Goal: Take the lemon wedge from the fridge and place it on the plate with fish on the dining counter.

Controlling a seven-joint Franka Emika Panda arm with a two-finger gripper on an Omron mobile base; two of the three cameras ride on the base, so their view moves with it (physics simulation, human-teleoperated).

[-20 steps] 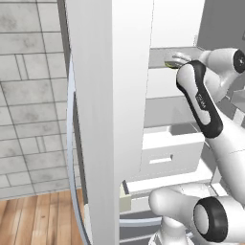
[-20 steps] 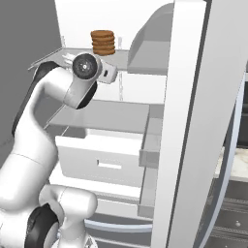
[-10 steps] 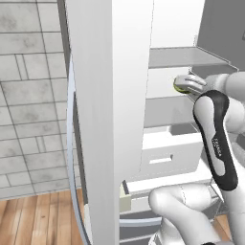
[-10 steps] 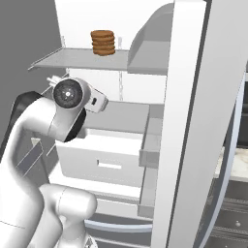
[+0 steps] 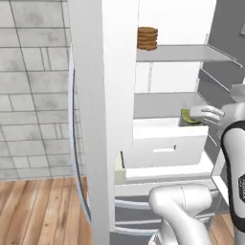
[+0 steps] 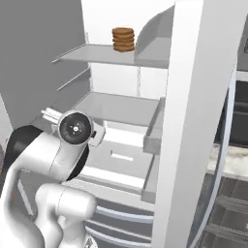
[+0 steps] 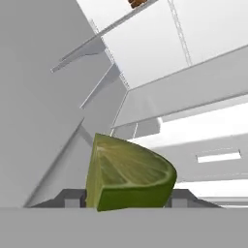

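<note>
From the left base view, I see the fridge [image 5: 103, 119] standing open with its white door edge in front of me, and my gripper [image 5: 203, 115] reaching into it, with the lemon wedge [image 5: 187, 117] held in the fingers. A second ago the arm was higher and farther back; half a second ago the hand had come down with the wedge, and now it is lower still and closer in. A stack of brown discs [image 5: 147, 38] rests on the upper shelf, well apart from my work.

From the right base view, my arm's round wrist joint [image 6: 75, 128] blocks the hand, so I cannot tell how the fingers stand from here. The arm has dropped well down from the upper shelf level since a second ago.

From the hand view, the lemon wedge [image 7: 127, 174] is right between the two dark finger tips [image 7: 71, 199], one showing on each side of it. The fingers have stayed closed on the wedge over the last second, and they look to be just at the wedge's flanks, holding it. I judge the grasp made and the wedge lifted off the shelf, with the carry to the plate on the dining counter to come.
</note>
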